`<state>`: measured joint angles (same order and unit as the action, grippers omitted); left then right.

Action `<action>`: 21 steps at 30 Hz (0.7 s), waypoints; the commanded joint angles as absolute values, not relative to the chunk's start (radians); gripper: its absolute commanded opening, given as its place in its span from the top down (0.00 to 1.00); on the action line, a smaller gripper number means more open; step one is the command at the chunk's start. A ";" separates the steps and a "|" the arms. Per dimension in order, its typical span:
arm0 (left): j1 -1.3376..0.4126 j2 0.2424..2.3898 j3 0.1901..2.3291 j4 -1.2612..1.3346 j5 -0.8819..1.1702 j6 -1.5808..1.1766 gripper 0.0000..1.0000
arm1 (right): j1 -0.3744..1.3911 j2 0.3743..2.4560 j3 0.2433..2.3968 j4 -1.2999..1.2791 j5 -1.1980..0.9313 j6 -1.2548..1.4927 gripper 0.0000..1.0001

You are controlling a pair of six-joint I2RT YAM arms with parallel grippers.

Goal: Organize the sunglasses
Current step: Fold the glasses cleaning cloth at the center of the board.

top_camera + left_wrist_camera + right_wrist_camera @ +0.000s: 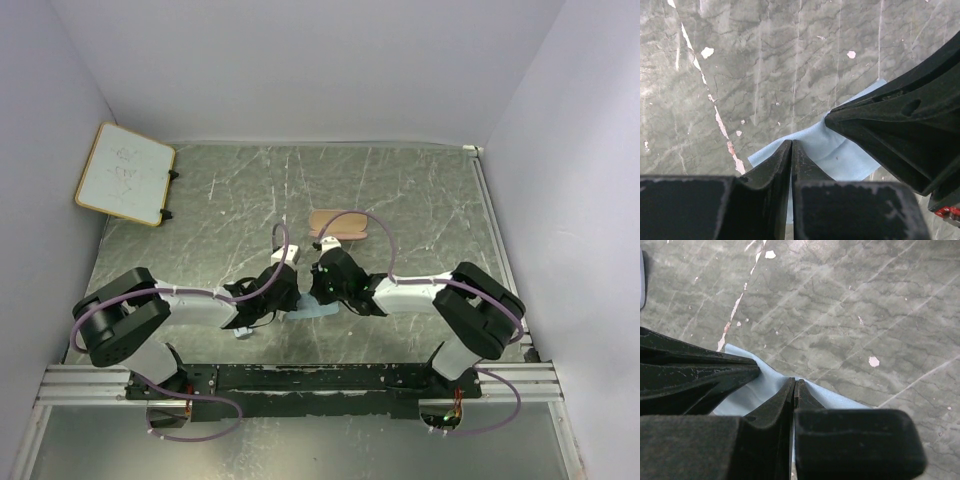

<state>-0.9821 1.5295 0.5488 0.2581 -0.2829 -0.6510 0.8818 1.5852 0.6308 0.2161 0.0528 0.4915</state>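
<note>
- Both pincers were tip to tip at the middle of the grey-green, marble-look table [420, 190] in the view from above. From up there I could not tell how the fingers of the left pincer [298, 303] or the right pincer [316, 298] stood.
- Under the tips lay a thin, flat, light blue-grey cloth [318, 313], mostly hidden by the arms.
- A long, rounded, tan-pink case [338, 223] lay just behind the pincers, not touching them.
- A white board with a wooden frame [125, 172] stood at the far left corner.
- A small pale bit [243, 333] peeked out under the left arm. It was too small to tell if it was the white-framed sunglasses, so I could not tell where they were.
- In the left wrist view, the left pincer [791, 145] had its two black fingers pressed together, tips on the cloth [840, 150]. I could not tell if any cloth was caught between them. The right pincer [830, 120] pointed in from the right, onto the same cloth.
- In the right wrist view, the right pincer [794, 384] was squeezed tight, tips at the cloth [765, 392] edge. The left pincer [756, 371] pointed in from the left.
</note>
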 commanded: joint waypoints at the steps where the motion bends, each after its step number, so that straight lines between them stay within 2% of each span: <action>1: -0.977 1.542 0.542 0.213 -0.271 -0.668 0.85 | 0.873 1.549 0.600 0.186 0.081 0.486 1.00; 21: -0.977 1.519 0.515 0.173 -0.289 -0.657 0.85 | 0.767 1.416 0.498 0.136 0.142 0.480 1.00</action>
